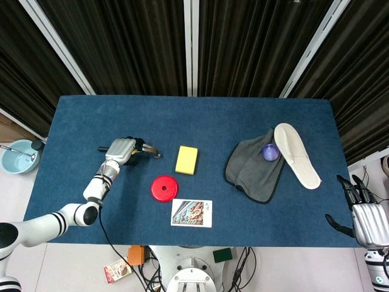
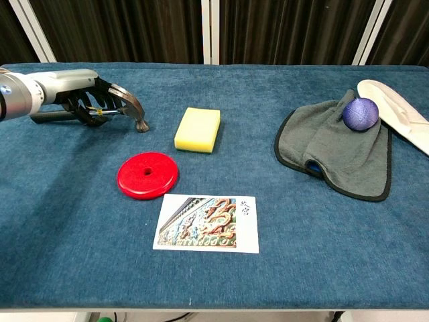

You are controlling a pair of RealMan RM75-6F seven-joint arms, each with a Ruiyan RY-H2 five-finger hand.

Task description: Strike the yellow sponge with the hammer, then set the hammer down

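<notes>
The left robot hand [image 1: 121, 149] has a silver shell and black fingers. Its white arm carries black bands. The right robot hand [image 1: 364, 214] looks alike

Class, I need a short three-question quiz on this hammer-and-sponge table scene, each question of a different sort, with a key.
1. True or false: the left hand holds the hammer.
2. What lies nearest the yellow sponge? A. red disc B. white insole C. grey cloth
3. Fill in: the purple ball rests on the ____.

Key: 1 true; 2 A; 3 grey cloth.
</notes>
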